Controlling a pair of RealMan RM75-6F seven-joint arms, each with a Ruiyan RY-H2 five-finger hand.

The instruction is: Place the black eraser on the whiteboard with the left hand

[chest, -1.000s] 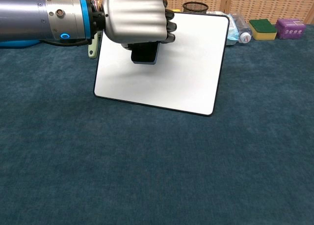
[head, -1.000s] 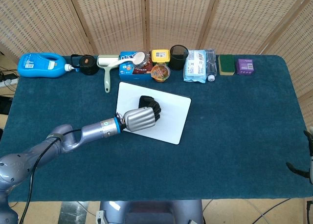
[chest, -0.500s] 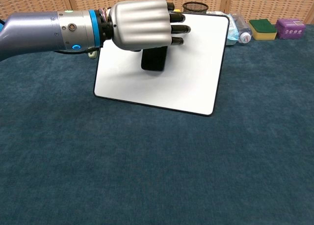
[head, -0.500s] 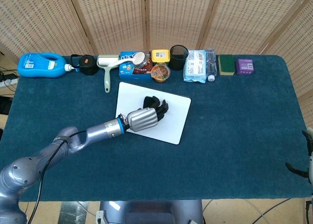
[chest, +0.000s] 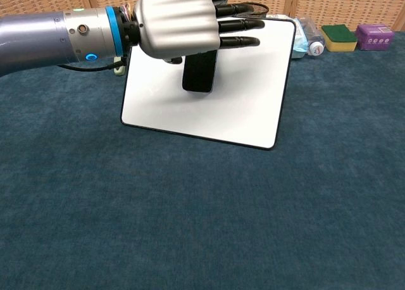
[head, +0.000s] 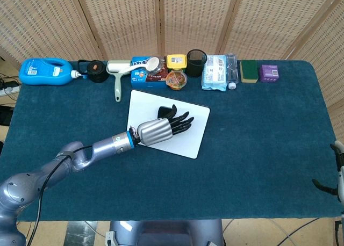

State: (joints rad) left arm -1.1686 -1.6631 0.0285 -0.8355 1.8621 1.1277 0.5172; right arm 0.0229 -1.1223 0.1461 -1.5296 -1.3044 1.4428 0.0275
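Open left robot hand [chest: 183, 25] hovers over black eraser [chest: 199, 71] on whiteboard [chest: 247, 106].

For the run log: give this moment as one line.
left hand: open above black eraser | eraser: lying on whiteboard | right hand: idle

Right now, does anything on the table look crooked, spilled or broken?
Only the whiteboard sits crooked, turned at an angle to the table's edge. The black eraser lies flat on it, under the left hand, whose fingers are stretched out. Nothing looks spilled or broken.
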